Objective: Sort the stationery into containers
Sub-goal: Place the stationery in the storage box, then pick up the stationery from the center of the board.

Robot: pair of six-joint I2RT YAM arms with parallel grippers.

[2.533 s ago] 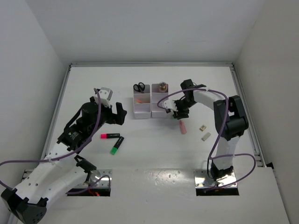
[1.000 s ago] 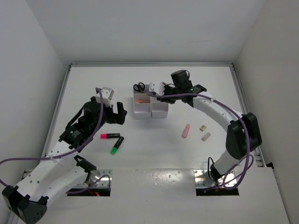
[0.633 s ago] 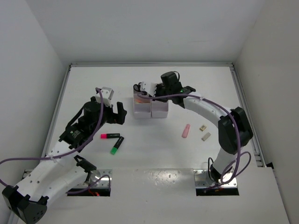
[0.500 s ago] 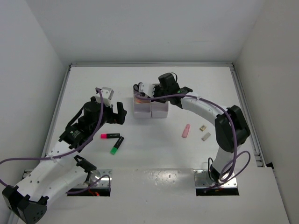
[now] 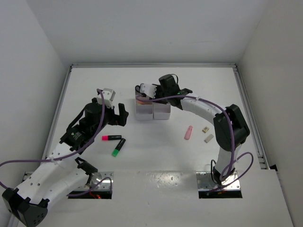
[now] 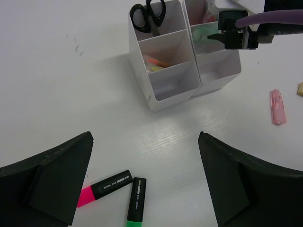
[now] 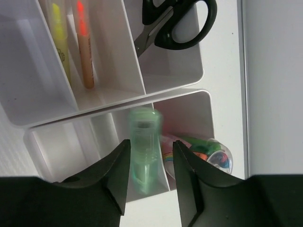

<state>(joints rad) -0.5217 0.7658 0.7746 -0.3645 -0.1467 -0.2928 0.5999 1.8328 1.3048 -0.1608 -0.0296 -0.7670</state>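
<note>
Two white three-compartment containers (image 5: 143,109) (image 5: 162,111) stand side by side at the table's middle back. My right gripper (image 7: 149,144) hovers over the right container (image 7: 199,101), its jaws apart. A blurred green clip (image 7: 144,151) is between them, with a gap to one finger. The left container (image 6: 163,90) holds black scissors (image 6: 147,14) and thin yellow and pink sticks (image 7: 84,47). My left gripper (image 6: 145,137) is wide open and empty above a pink highlighter (image 6: 105,187) and a green highlighter (image 6: 135,201).
A pink tube (image 5: 188,133) and two small beige blocks (image 5: 205,129) (image 5: 209,138) lie on the table right of the containers. A clear capsule with coloured bits (image 7: 215,158) lies in the right container's far compartment. Raised rails edge the table.
My right arm has swung from beside the pink tube up and left to over the containers. The green clip now looks blurred between its jaws. My left arm has not moved.
</note>
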